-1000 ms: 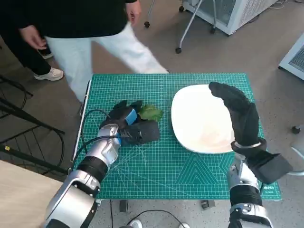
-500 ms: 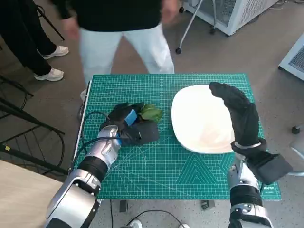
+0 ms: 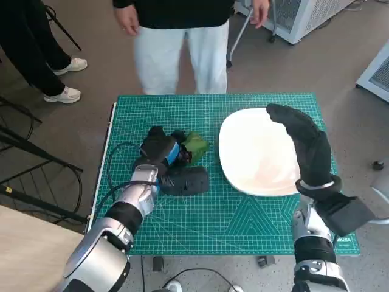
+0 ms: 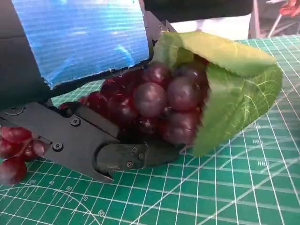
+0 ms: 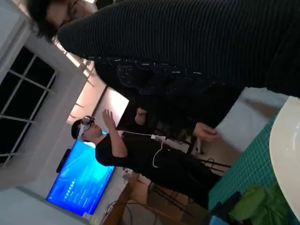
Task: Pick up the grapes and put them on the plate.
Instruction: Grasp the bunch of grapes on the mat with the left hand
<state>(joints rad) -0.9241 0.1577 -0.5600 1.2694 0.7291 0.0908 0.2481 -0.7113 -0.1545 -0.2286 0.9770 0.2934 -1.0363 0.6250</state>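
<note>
Gripped by the blue-taped left hand (image 3: 159, 150), the dark red grapes with green leaves (image 4: 159, 101) still rest on the mat; the white plate (image 3: 255, 152) waits at three o'clock beneath the empty, open gloved right hand (image 3: 304, 137).

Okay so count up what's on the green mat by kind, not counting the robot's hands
Plate: 1
Bunch of grapes: 1
Total: 2
</note>
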